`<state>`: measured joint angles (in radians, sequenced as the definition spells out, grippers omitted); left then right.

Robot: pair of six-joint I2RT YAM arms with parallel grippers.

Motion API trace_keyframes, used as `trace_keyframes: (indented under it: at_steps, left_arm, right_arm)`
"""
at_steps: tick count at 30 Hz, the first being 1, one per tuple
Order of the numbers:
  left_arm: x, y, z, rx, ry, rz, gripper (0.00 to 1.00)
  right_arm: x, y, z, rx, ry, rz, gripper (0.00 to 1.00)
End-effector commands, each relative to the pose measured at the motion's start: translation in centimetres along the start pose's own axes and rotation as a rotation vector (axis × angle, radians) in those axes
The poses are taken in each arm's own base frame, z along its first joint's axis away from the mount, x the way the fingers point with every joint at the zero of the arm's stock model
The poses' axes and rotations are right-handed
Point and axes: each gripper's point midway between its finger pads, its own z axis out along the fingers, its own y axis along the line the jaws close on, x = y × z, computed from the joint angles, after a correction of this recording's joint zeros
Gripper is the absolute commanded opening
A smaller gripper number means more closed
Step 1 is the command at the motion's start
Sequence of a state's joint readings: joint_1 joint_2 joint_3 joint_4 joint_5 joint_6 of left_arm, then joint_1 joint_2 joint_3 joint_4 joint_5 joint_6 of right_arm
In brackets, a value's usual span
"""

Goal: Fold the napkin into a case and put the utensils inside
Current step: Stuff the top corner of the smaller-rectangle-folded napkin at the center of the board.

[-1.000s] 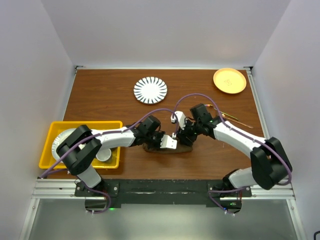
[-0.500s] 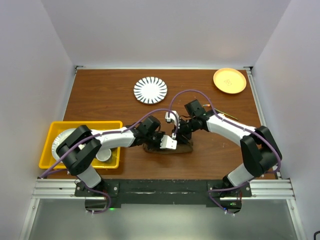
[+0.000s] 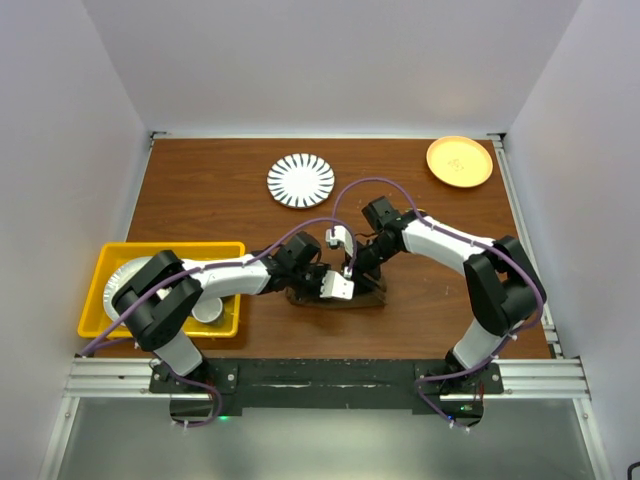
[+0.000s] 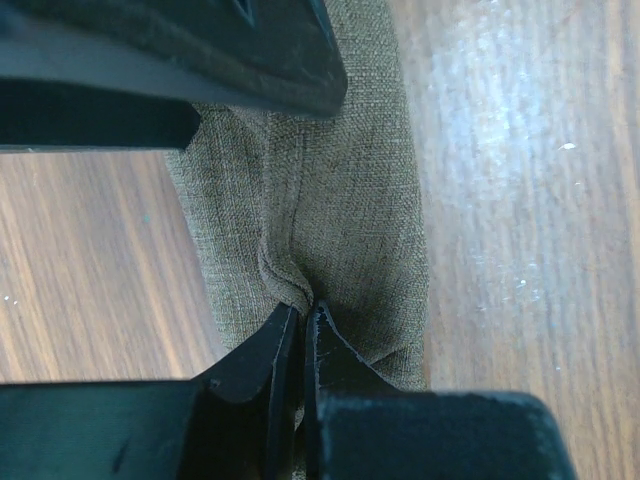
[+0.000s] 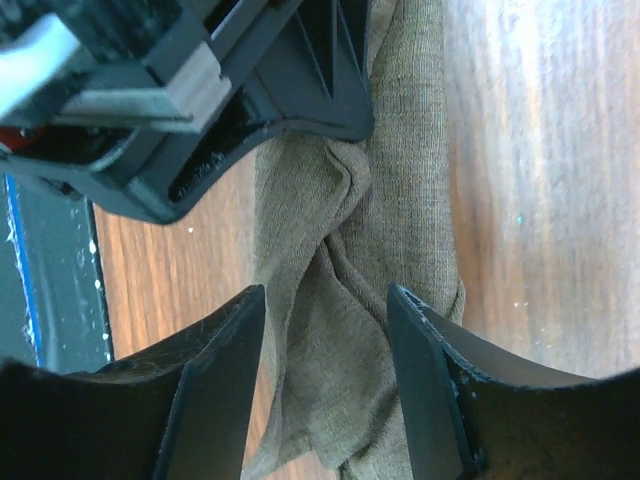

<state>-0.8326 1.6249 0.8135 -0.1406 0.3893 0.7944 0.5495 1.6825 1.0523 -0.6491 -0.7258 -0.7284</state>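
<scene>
"Wooden desk (image 3: 200, 200), brown all over. Where is the napkin (image 4: 340, 200)?"
"Bunched at the near middle, between both arms."
"And the grippers?"
"Left gripper (image 4: 305, 316) pinches a ridge of the cloth. Right gripper (image 5: 325, 300) hangs spread above it."

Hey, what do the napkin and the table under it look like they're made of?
The napkin looks like woven cloth, matte olive-brown: a fine weave shows and it puckers where the left claw pinches it. The table looks like wood or wood-grain laminate, lightly glossy: streaked grain with a pale sheen.
</scene>
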Motion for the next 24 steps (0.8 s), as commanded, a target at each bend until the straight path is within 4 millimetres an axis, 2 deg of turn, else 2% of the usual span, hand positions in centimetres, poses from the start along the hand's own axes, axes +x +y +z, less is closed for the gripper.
trace_keyframes:
  at_steps: [1,4,9,14,15,18,19,21,24]
  left_arm:
    - [2.3,-3.6,0.2,0.114,0.065,-0.079,0.0]
    - [2.3,-3.5,0.2,0.113,0.067,-0.079,0.0]
    - [2.3,-3.5,0.2,0.113,0.067,-0.08,0.0]
    - [2.3,-3.6,0.2,0.119,0.068,-0.08,0.0]
    - [2.3,-3.5,0.3,0.118,0.067,-0.079,0.0]
    - [2.3,-3.7,0.3,0.124,0.066,-0.077,0.0]
    - [2.2,-3.6,0.2,0.122,0.064,-0.075,0.0]
    - [2.3,-3.7,0.2,0.125,0.065,-0.074,0.0]
    - [2.3,-3.8,0.2,0.128,0.066,-0.073,0.0]
  right_arm:
    - [-1.4,1.2,-0.8,-0.056,-0.025,-0.045,0.58]
    - [-1.3,0.7,-0.7,-0.043,-0.012,-0.049,0.6]
    - [-0.7,-0.6,0.0,-0.009,0.014,-0.045,0.54]
    - [0.0,-0.9,0.3,-0.008,0.041,-0.061,0.47]
    - [0.1,-0.9,0.4,-0.007,0.044,-0.061,0.44]
    - [-0.2,-1.1,0.5,-0.007,0.043,-0.059,0.26]
    - [-0.4,-1.0,0.4,-0.012,0.036,-0.059,0.15]
    - [-0.8,-1.0,0.2,-0.015,0.03,-0.056,0.02]
    - [-2.0,-1.2,-0.2,-0.006,0.007,-0.05,0.0]
